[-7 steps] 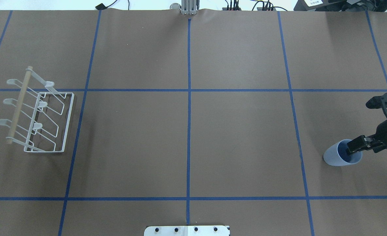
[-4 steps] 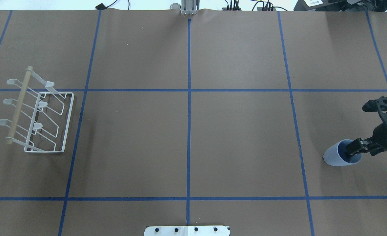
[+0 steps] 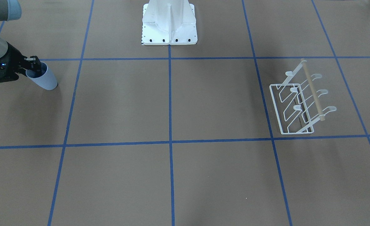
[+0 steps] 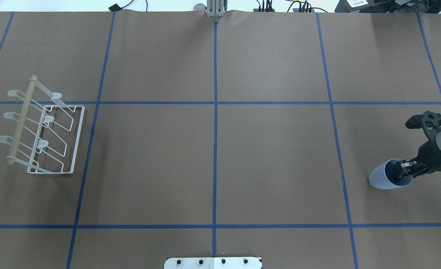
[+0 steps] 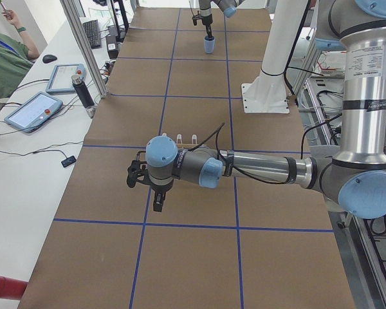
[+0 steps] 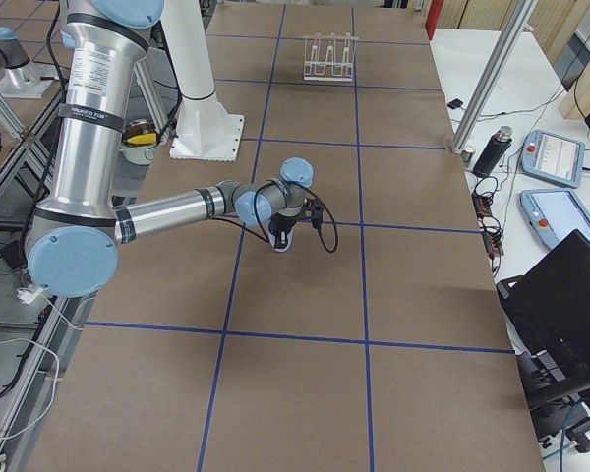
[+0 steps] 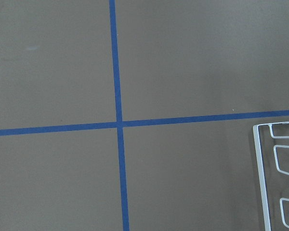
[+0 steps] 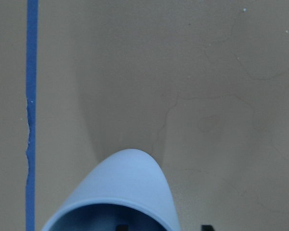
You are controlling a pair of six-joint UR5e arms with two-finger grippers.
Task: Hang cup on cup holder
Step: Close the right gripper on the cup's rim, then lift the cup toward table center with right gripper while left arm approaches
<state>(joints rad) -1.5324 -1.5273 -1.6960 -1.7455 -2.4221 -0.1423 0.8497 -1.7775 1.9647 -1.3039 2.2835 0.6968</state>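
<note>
Brown paper-covered table (image 4: pixel 213 157): wide open stretch between light-blue plastic tumbler (image 4: pixel 383 178) and white wire rack with wooden top bar (image 4: pixel 45 129). White metal robot pedestal (image 3: pixel 170 22) stands at mid robot-side edge. Grey-and-blue left arm (image 5: pixel 257 168) hangs just beside rack, outer side.

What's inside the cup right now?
One of the fingers of the right gripper dips into the cup; the other sits outside its wall. Nothing else shows inside, though the finger and shadow hide the bottom.

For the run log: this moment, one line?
right gripper: jaws straddling cup rim | cup: upright on table | cup holder: empty | left gripper: state unclear
</note>
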